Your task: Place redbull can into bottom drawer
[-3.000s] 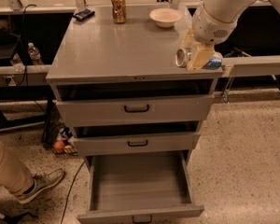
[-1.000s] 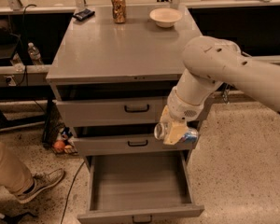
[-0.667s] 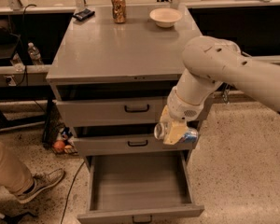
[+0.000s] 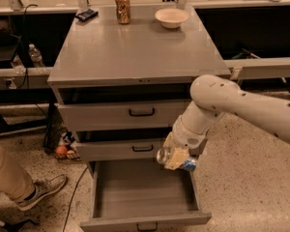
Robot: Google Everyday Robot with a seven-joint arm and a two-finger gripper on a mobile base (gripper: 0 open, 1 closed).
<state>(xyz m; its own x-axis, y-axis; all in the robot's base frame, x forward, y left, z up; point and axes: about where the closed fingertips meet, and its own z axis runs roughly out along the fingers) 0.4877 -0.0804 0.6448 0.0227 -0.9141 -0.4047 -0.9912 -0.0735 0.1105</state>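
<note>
My gripper (image 4: 176, 158) is shut on the redbull can (image 4: 176, 160), a slim silver-and-blue can held on its side, shiny round end to the left. It hangs in front of the middle drawer, just above the right part of the bottom drawer (image 4: 140, 190). The bottom drawer is pulled out wide and its grey tray holds nothing. Its dark handle (image 4: 145, 226) shows at the front edge. My white arm (image 4: 241, 105) comes in from the right.
On the cabinet top (image 4: 135, 47) stand a brown-gold patterned can (image 4: 122, 7), a white bowl (image 4: 171, 17) and a dark flat object (image 4: 86, 15). A person's leg and shoe (image 4: 36, 190) are at lower left. A water bottle (image 4: 35, 56) stands on the left.
My gripper has carried the can from the cabinet top's right edge down past the upper drawers to just above the open bottom drawer. In the last second it dropped a little lower.
</note>
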